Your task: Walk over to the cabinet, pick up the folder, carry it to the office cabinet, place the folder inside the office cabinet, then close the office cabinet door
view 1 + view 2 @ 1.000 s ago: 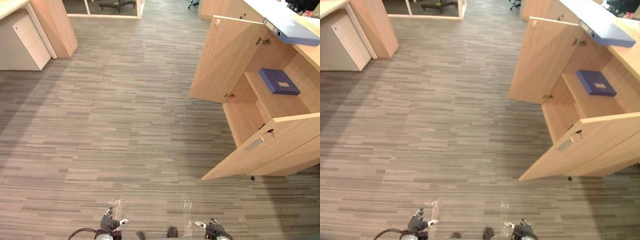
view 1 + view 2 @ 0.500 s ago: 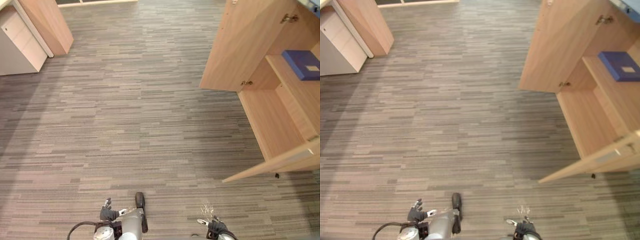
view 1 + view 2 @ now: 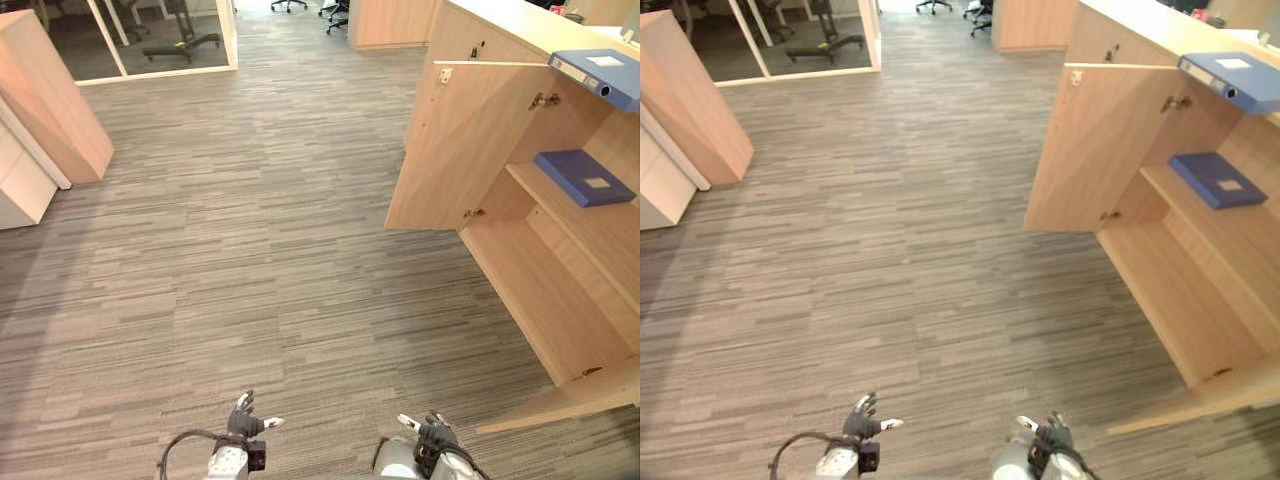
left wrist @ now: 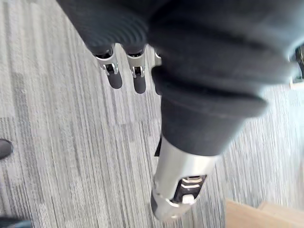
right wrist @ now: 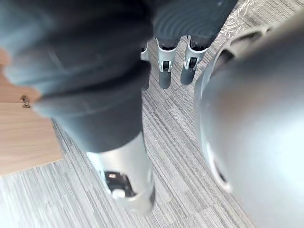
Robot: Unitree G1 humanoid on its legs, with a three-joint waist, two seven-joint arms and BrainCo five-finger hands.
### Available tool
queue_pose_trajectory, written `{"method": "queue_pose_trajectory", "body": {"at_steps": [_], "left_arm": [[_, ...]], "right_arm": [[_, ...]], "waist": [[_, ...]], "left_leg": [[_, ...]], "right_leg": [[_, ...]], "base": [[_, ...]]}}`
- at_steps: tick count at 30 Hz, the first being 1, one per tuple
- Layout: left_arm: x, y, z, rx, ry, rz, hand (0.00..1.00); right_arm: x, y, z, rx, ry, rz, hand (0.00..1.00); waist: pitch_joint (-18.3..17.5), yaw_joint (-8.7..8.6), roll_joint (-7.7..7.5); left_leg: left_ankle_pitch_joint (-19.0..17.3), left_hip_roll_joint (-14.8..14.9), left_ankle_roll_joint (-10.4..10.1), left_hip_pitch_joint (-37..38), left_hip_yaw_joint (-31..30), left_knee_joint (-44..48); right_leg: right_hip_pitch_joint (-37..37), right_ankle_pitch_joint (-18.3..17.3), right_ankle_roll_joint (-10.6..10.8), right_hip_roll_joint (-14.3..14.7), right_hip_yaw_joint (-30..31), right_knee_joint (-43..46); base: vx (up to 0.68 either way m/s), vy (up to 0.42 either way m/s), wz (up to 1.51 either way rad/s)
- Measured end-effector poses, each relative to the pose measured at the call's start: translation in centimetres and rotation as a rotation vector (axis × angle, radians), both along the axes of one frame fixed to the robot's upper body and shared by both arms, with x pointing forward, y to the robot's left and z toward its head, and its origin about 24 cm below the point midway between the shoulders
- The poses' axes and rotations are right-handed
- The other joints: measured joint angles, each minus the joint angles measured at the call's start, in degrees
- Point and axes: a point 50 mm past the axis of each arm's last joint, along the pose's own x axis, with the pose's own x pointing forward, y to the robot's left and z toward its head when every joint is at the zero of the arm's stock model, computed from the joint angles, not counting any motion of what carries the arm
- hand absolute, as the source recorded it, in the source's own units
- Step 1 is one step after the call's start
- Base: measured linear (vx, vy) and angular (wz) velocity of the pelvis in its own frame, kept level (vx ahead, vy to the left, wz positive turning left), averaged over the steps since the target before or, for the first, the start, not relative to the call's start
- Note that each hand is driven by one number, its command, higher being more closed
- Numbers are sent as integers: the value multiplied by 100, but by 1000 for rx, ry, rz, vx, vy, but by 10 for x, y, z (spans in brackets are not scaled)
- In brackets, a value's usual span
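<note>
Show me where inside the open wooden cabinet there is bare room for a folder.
The bottom board of the light wooden cabinet is bare between its two open doors. The middle shelf is free on the part nearer the robot; its far end holds a flat dark blue folder.

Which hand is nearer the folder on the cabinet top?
Right. The right hand hangs low, far short of the folder; the left hand hangs farther off, to its left.

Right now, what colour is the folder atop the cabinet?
The folder is light blue; the right eye view shows it best.
</note>
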Motion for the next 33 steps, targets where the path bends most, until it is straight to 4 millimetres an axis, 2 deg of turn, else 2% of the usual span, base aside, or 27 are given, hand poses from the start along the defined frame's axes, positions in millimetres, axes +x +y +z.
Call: {"method": "queue_pose_trajectory", "body": {"at_steps": [2,3,4,5,6,8,9,10,11,12,13,14,15,17,19,21,22,24,25,26,27,28,29,30,31,32,33], "left_arm": [[3,-2,2,-2,-16,-17,0],[3,-2,2,3,-17,-29,0],[-1,-4,-1,2,2,-33,0],[-5,-4,-3,2,15,-30,0],[-14,0,-8,0,55,2,0],[-23,4,-13,-19,100,84,0],[-25,10,-13,-27,101,150,0],[-27,15,-12,-55,84,239,0],[-28,17,-10,-70,71,288,0],[-31,22,-8,-92,46,377,0],[-32,24,-7,-99,37,406,0],[-31,29,-5,-109,16,458,0],[-30,33,-3,-109,-1,493,0],[-27,35,0,-102,-18,513,0],[-24,38,2,-88,-39,513,0],[-23,38,4,-81,-51,514,0],[-22,38,4,-79,-53,515,0],[-19,36,5,-72,-57,509,0],[-18,36,5,-70,-55,510,0],[-19,36,4,-67,-47,510,0],[-15,39,4,-56,-50,499,0],[-14,38,4,-57,-49,490,0],[-12,37,5,-55,-52,480,0],[-12,39,6,-49,-57,483,0],[-17,39,3,-48,-34,486,0],[-15,38,3,-48,-33,480,0],[-10,41,5,-35,-43,454,0]], "right_arm": [[1,2,0,9,-9,-4,0],[3,4,1,18,-16,-8,0],[8,0,3,9,-27,-2,0],[9,-1,3,8,-29,2,0],[8,0,2,12,-19,3,0],[1,1,-2,33,6,-37,0],[-4,2,-3,38,16,-35,0],[-10,3,-4,46,17,-57,0],[-13,1,-4,48,15,-71,0],[-14,0,-3,42,11,-77,0],[-18,-2,-4,38,19,-78,0],[-20,-1,-5,37,34,-59,0],[-20,3,-6,38,44,-31,0],[-22,4,-8,40,66,-30,0],[-23,5,-10,49,100,-30,0],[-20,7,-10,50,98,-27,0],[-19,8,-10,51,96,-26,0],[-22,8,-11,51,102,-26,0],[-22,8,-11,51,103,-26,0],[-23,9,-11,53,104,-29,0],[-24,14,-12,67,103,-37,0],[-24,14,-12,69,103,-42,0],[-21,10,-10,64,92,-45,0],[-20,10,-9,65,81,-44,0],[-16,8,-7,60,55,-40,0],[-16,8,-7,61,54,-39,0],[-19,10,-8,73,65,-40,0]], "waist": [[21,-38,-46],[58,-92,-105],[109,-60,35],[89,-38,70],[99,-20,57],[101,-98,63],[90,-104,50],[61,-83,79],[38,-46,123],[-2,4,192],[5,26,179],[-27,150,166],[-56,246,75],[-63,319,-6],[-24,399,-78],[-13,441,-92],[-13,448,-93],[-17,496,-91],[-23,505,-88],[-73,550,-92],[-87,518,-202],[-109,499,-212],[-133,555,-225],[-131,575,-232],[-134,551,-240],[-151,517,-284],[-152,402,-298]], "left_leg": [[-174,-1,-92,256,-37,-315],[-350,7,-86,424,-78,-446],[-366,167,-176,585,-54,-535],[-365,241,-207,580,-35,-498],[-360,361,-222,559,49,-327],[-497,646,-421,395,136,447],[-571,944,-511,74,176,1535],[-420,1323,-467,-390,197,2977],[-190,1547,-403,-649,199,3705],[205,1991,-375,-1131,182,5015],[188,2169,-396,-1354,176,5560],[120,2309,-403,-1702,169,6280],[-19,2240,-421,-2038,184,6479],[-321,2062,-421,-2517,192,6123],[-645,1669,-366,-2750,-13,5063],[-622,1246,-446,-2999,-677,3127],[-521,1135,-492,-3053,-957,2625],[134,761,-504,-3185,-1967,1290],[379,670,-490,-3224,-2126,1249],[960,542,-445,-3201,-2266,1231],[1099,516,-565,-3077,-2061,1196],[1081,552,-518,-3032,-1911,1142],[991,692,-431,-2872,-1616,1032],[930,689,-362,-2737,-1445,1015],[602,569,-271,-2316,-998,1082],[508,492,-215,-2158,-902,1092],[417,321,-167,-1825,-765,991]], "right_leg": [[-201,367,-152,321,-275,-1129],[-216,890,-541,445,-289,-1456],[-229,768,-687,663,-318,-1362],[-224,598,-667,752,-308,-1373],[-152,427,-677,876,-298,-1376],[165,286,-693,1185,-299,-1642],[534,278,-680,1467,-279,-2070],[902,270,-686,1781,-230,-2517],[1079,169,-755,1920,-228,-2651],[1359,90,-829,2162,-97,-2695],[1469,75,-869,2290,60,-2702],[1725,83,-959,2437,356,-2798],[1951,88,-958,2479,693,-2988],[2222,114,-957,2463,1140,-3200],[2559,116,-935,2358,1591,-3342],[2836,82,-808,2311,2102,-3413],[2889,66,-778,2311,2215,-3442],[3078,-30,-609,2290,2601,-3550],[3119,-59,-559,2269,2702,-3544],[3173,-123,-447,2189,2918,-3476],[3049,-243,-255,1976,3039,-3174],[2845,-268,-222,1932,3074,-2828],[2187,-276,-160,1838,3059,-1660],[1946,-343,-239,1606,2836,-1159],[1663,-407,-507,854,2390,-434],[1604,-323,-504,609,2309,-163],[1483,-67,-787,176,1807,470]], "base": [[239,-178,33],[230,-168,12],[334,-222,-5],[367,-236,-40],[388,-287,-31],[389,-324,-20],[446,-389,-30],[448,-383,-40],[412,-260,-58],[377,-156,-60],[504,-134,-100],[518,-83,-124],[517,-73,-132],[489,-62,-125],[489,-25,-128],[454,68,-124],[474,131,-117],[412,153,-111],[483,175,-119],[547,183,-113],[546,174,-101],[505,173,-108],[348,144,-106],[473,266,-180],[368,239,-141],[415,248,-124],[306,139,-67]]}}
